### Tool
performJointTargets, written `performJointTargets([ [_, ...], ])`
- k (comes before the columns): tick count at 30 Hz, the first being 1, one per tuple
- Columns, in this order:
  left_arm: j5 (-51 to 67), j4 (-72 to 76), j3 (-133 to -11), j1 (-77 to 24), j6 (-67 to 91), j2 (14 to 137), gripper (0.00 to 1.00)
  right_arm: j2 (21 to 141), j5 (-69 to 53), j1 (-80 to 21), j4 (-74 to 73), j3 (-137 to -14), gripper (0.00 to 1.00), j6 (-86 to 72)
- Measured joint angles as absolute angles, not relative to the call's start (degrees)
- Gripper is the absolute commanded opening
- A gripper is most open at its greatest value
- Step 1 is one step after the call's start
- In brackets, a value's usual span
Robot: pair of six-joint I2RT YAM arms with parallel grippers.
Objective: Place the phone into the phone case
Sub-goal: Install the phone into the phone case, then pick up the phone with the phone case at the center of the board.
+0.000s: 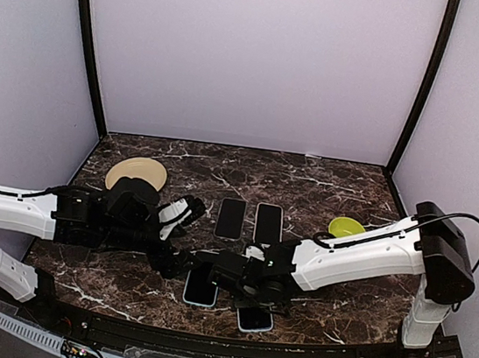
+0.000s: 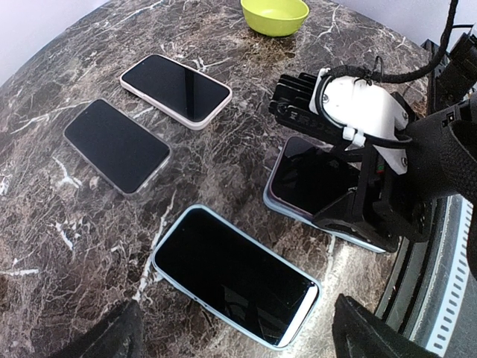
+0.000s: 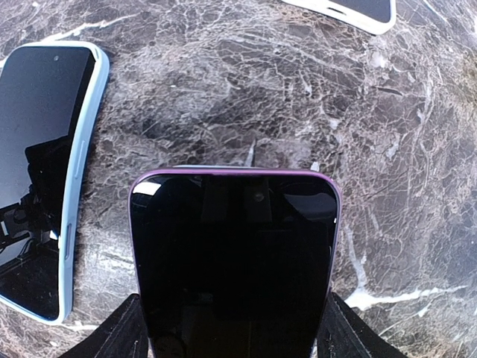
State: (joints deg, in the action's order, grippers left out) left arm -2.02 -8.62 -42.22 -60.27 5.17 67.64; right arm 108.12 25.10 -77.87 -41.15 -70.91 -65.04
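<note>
My right gripper [image 3: 232,335] is shut on a purple-edged phone [image 3: 235,253], one finger on each long side. The phone lies low over a light blue phone case [image 3: 223,168], of which only a thin rim shows. In the left wrist view the same phone [image 2: 305,175] sits on the case [image 2: 350,236] under the right gripper [image 2: 358,201]. In the top view the phone [image 1: 255,319] is at the table's front under the right gripper [image 1: 247,288]. My left gripper [image 2: 238,339] is open and empty, hovering by a second phone in a pale blue case [image 2: 235,276].
The blue-cased phone also shows in the top view [image 1: 200,289] and the right wrist view [image 3: 45,171]. A grey-cased phone [image 1: 230,217] and a white-cased phone [image 1: 269,223] lie mid-table. A green bowl [image 1: 345,226] is on the right and a tan plate [image 1: 137,173] on the left.
</note>
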Motion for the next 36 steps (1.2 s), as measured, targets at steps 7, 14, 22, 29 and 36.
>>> performJointTargets([
  [7,-2.17,-8.64,-42.22,-60.27,5.13,67.88,0.9,108.12,23.53,-77.58,-42.02,-70.89,0.9,-64.49],
  [14,-2.24,-8.64,-42.22,-60.27,5.08,67.92,0.91,107.87,22.59,-77.45,-44.07,-71.18,0.87,-63.05],
  [22,-2.22,-8.64,-42.22,-60.27,5.06,68.2,0.91,104.12,19.22,-77.25,-46.63,-72.75,0.33,-61.08],
  [29,-2.22,-8.64,-42.22,-60.27,5.02,68.36,0.91,105.08,15.03,-78.13,-46.04,-72.77,0.16,-60.07],
  [36,-2.22,-8.64,-42.22,-60.27,4.93,68.36,0.91,106.45,11.81,-78.46,-42.92,-70.57,0.11,-60.16],
])
